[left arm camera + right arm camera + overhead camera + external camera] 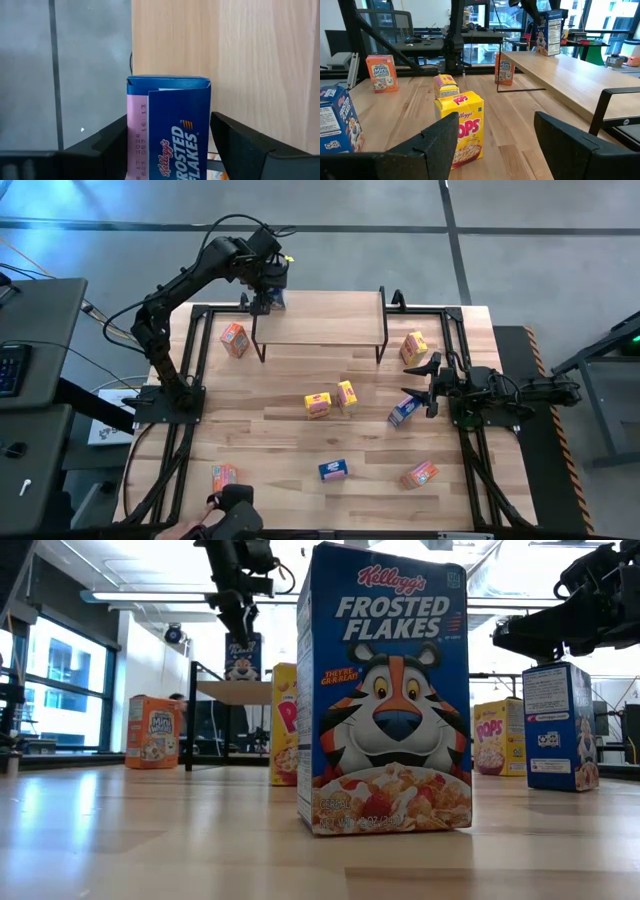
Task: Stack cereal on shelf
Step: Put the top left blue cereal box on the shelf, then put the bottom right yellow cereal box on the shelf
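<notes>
Frosted Flakes box (pixel 277 297): upright on shelf (pixel 330 330), far-left corner. Left gripper (pixel 268 290) fingers spread either side, apparently releasing; best lifted straight up to avoid toppling it. Right gripper (pixel 420 384): fingers spread, empty, above worktop (pixel 280 430).

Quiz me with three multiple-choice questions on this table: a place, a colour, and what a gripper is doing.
1. Where is the left gripper? A) at the shelf's left end B) over the table's middle C) beside the right arm
2. What colour is the cereal box on the shelf? A) yellow B) orange C) blue
3. The right gripper is: A) shut on a yellow box B) open and empty C) holding an orange box
Answers: 1 A, the high view shows it there; 2 C, the left wrist view shows its blue front; 3 B, nothing sits between its spread fingers.
</notes>
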